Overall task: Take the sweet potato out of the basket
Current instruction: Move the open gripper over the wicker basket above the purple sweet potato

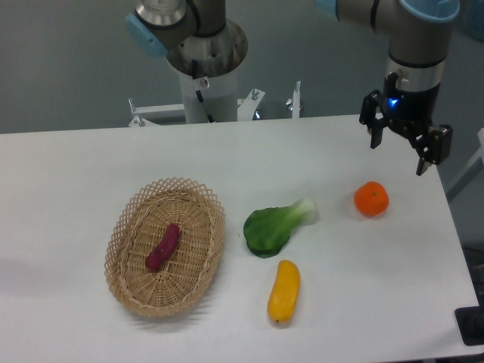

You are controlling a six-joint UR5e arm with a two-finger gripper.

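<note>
- The white flat desk (91, 166) carried five items; the single grey-and-blue robot arm (414, 45) reached in from the upper right of the view.
- The black two-finger tool (399, 155) hung above the far right part of the desk, pointed downward.
- Tool state: its two fingers stood clearly apart, spread wide, with nothing between them. It held nothing.
- A small blue light showed on the tool body just above the fingers.
- The small, elongated, slightly curved reddish-purple sweet potato (163, 247) lay inside the oval light-tan woven wicker basket (125, 227), on the basket floor near its middle, long axis running diagonally from lower left to upper right.
- The basket sat on the left-centre part of the desk, with an open looped rim all round; the sweet potato touched no part of that rim.
- Relative position: the sweet potato lay well apart from the tool, far to its left in the view and nearer the camera. The whole width of the other items lay between them.
- A round orange fruit (371, 199) rested on the desk just below the tool in the view, the closest item to it, not touching it.
- A green leafy vegetable with a pale stalk (274, 225) lay just right of the basket, apart from it.
- A yellow oblong vegetable (283, 291) lay near the front edge, below the leafy one, apart from the basket.
- The arm's white pedestal base (208, 83) stood behind the desk's far edge.
</note>
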